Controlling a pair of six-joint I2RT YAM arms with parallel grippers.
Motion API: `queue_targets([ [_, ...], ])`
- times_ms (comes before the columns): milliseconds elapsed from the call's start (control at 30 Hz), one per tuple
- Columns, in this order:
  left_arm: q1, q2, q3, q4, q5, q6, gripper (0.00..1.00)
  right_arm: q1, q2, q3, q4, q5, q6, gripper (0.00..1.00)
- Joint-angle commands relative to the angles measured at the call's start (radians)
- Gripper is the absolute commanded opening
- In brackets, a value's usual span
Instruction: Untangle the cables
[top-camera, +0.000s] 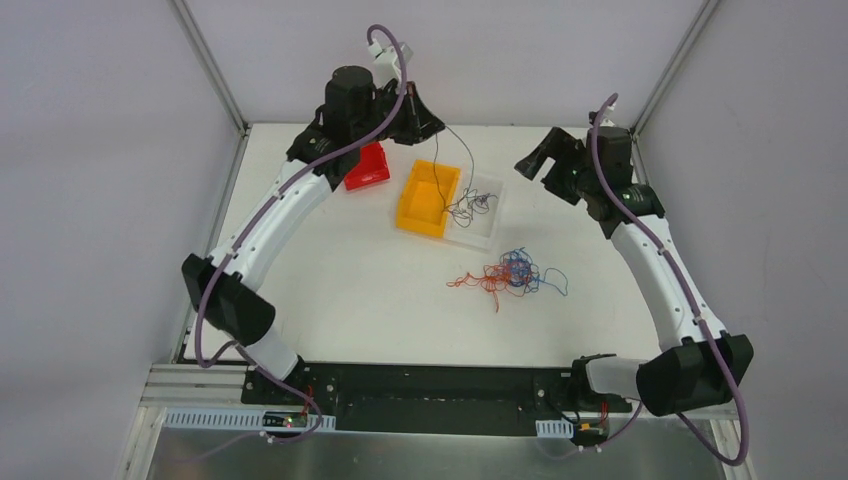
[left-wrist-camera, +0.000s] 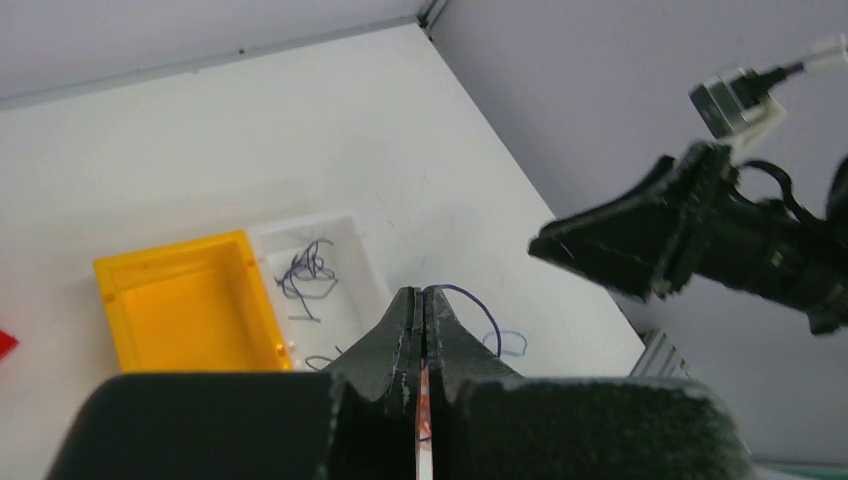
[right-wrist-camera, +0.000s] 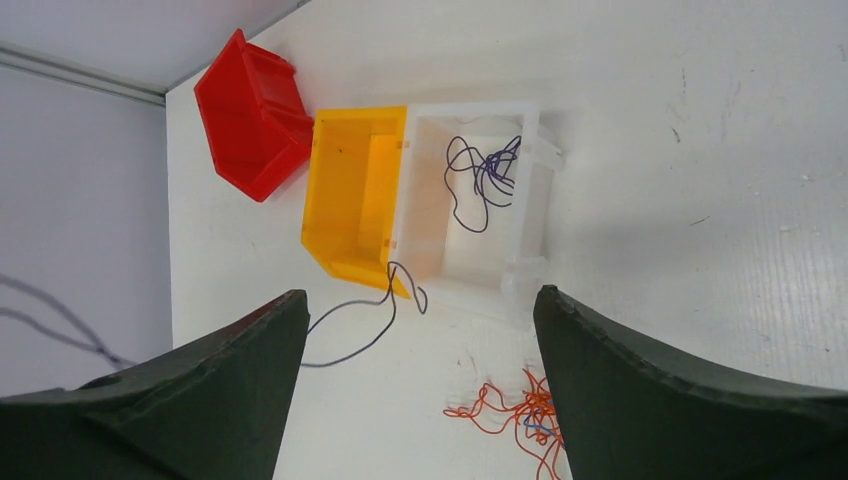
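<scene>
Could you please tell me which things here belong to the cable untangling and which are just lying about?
Job: multicoloured cable tangle; dark strands in white bin; dark strand pinched by left end effector.
Lying about: red bin; yellow bin.

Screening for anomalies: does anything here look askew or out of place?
The red bin sits skewed beside the yellow bin, which lines up squarely with the white bin. A dark wire pinched in the left gripper hangs in the air over the yellow and white bins instead of lying in a bin.
</scene>
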Motion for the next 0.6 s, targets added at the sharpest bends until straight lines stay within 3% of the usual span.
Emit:
queue_targets([
  [0, -0.010, 0.142, 0.171, 0.088, 0.014, -0.019, 0.00, -0.020, -0.083, -0.031, 0.046, 0.023, -0.007, 0.87],
  [233, -0.008, 0.403, 0.346, 0.090, -0.020, -0.009, 0.00, -0.033, -0.149, -0.095, 0.053, 0.064, 0.010, 0.87],
  [567, -0.031, 0.545, 0.272, 0.091, 0.003, -0.065, 0.00, -0.057, -0.230, -0.196, 0.063, 0.155, 0.019, 0.87],
])
